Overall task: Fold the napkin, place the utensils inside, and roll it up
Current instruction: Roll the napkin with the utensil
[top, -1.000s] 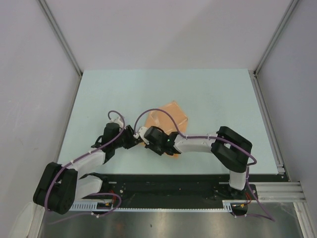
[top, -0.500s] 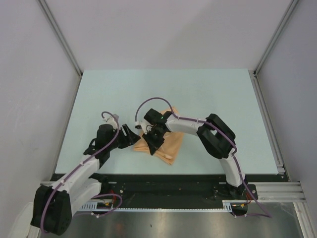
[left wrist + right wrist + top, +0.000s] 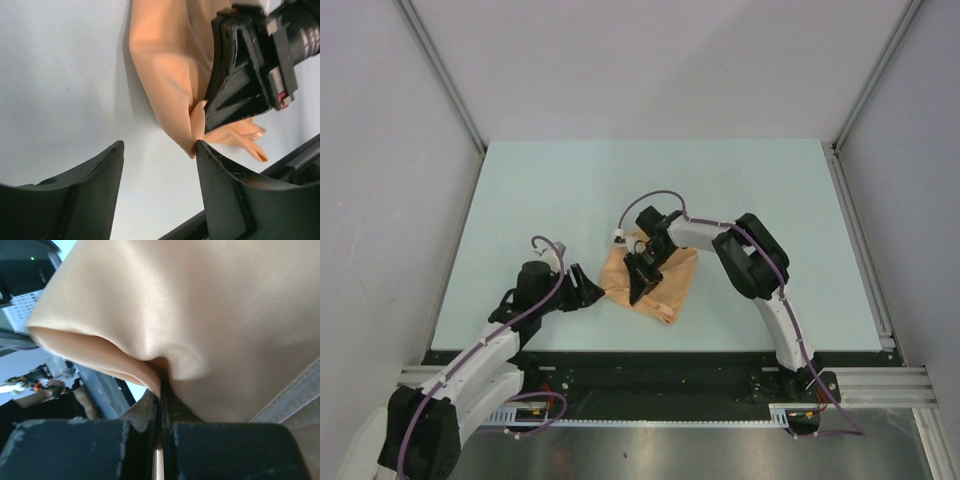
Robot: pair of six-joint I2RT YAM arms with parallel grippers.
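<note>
The peach-orange napkin (image 3: 676,282) lies bunched on the table between both arms. My right gripper (image 3: 638,292) reaches down onto its left part and is shut on a fold of the napkin (image 3: 200,315), pinched tight at the jaws (image 3: 162,385). My left gripper (image 3: 592,292) sits just left of the cloth, open, with bare table between its fingers (image 3: 160,147). In the left wrist view a low corner of the napkin (image 3: 165,80) touches the tip of the right-hand finger (image 3: 225,190), and the right gripper (image 3: 245,75) stands behind it. The utensils are out of view.
The pale table (image 3: 540,190) is fenced by metal frame rails, one along the right (image 3: 860,240). A black rail (image 3: 650,368) with the arm bases runs along the near edge. Purple cables loop over both arms.
My left gripper opened wider and drew back to the left of the cloth. My right arm swung away from the near edge, turning its gripper with the napkin still pinched.
</note>
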